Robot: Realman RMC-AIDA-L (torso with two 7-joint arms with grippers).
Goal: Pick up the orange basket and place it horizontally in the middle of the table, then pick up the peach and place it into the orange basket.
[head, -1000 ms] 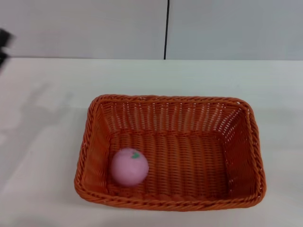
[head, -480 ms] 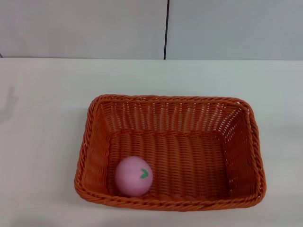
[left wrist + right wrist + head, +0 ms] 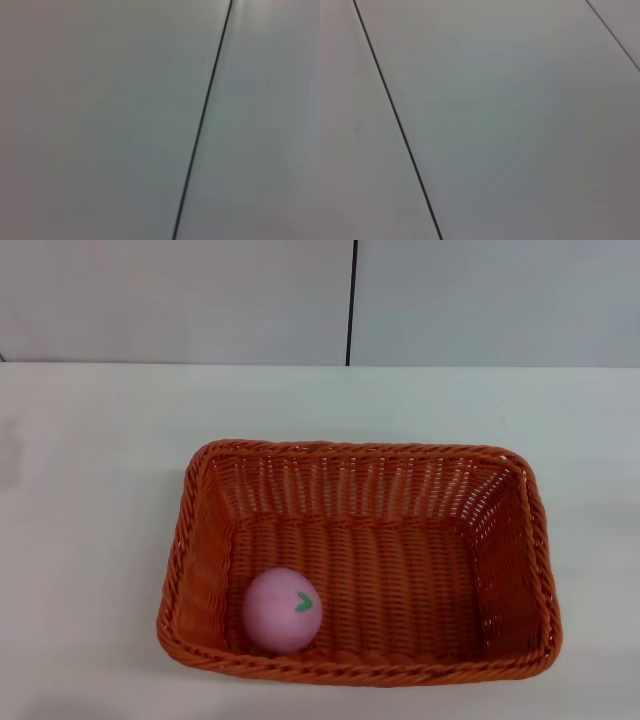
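The orange basket [image 3: 360, 560] lies lengthwise across the middle of the white table [image 3: 90, 470] in the head view. Inside it, the pink peach [image 3: 282, 610] rests on the woven floor in the near left corner, its green leaf mark turned up and to the right. Neither gripper shows in any view. Both wrist views hold only a pale wall panel with a thin dark seam [image 3: 202, 120] and nothing of the task's objects.
A grey wall [image 3: 180, 300] with a vertical dark seam [image 3: 351, 300] stands behind the table's far edge. Bare tabletop runs on all sides of the basket.
The left arm's dark tip left the head view at the upper left and its shadow faded. The peach rolled toward the basket's near wall and settled.
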